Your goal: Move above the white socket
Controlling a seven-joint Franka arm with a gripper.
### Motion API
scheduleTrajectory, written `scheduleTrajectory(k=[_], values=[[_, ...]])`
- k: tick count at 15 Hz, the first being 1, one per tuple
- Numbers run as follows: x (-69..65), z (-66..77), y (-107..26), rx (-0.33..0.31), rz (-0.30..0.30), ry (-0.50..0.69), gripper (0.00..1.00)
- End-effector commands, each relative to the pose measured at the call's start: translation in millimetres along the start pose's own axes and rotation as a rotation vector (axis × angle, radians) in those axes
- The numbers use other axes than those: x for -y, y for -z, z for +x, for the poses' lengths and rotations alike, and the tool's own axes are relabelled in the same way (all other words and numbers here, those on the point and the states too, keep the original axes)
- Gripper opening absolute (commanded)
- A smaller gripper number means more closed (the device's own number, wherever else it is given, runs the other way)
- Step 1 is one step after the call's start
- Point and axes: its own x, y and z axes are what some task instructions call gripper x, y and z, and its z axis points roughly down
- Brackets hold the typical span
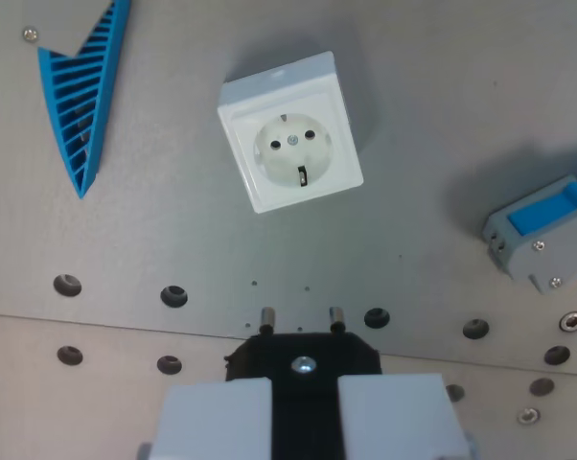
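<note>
The white socket [288,134] lies flat on the grey metal plate, turned slightly, in the upper middle of the wrist view. Its round recess has two holes and an earth clip. At the bottom edge my gripper [305,393] is shut on a black plug [303,356], which sits between the two pale fingers [217,417]. The plug's two metal pins [266,318] point toward the socket. The plug stands below the socket in the picture, with a stretch of bare plate between them.
A blue ribbed wedge [78,96] lies at the wrist view's upper left. A grey and blue component [547,240] sits at the right edge. A row of holes [173,294] and screws crosses the plate just ahead of the plug.
</note>
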Motion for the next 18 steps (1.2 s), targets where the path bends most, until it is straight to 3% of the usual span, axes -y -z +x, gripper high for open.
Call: scheduleTrajectory(k=[1,18], values=[[-0.3,-4.8,-12.8,-0.087,-0.005,0.081,0.0],[-1.0,-5.5,-78.6,-0.085,-0.004,0.201,0.0]])
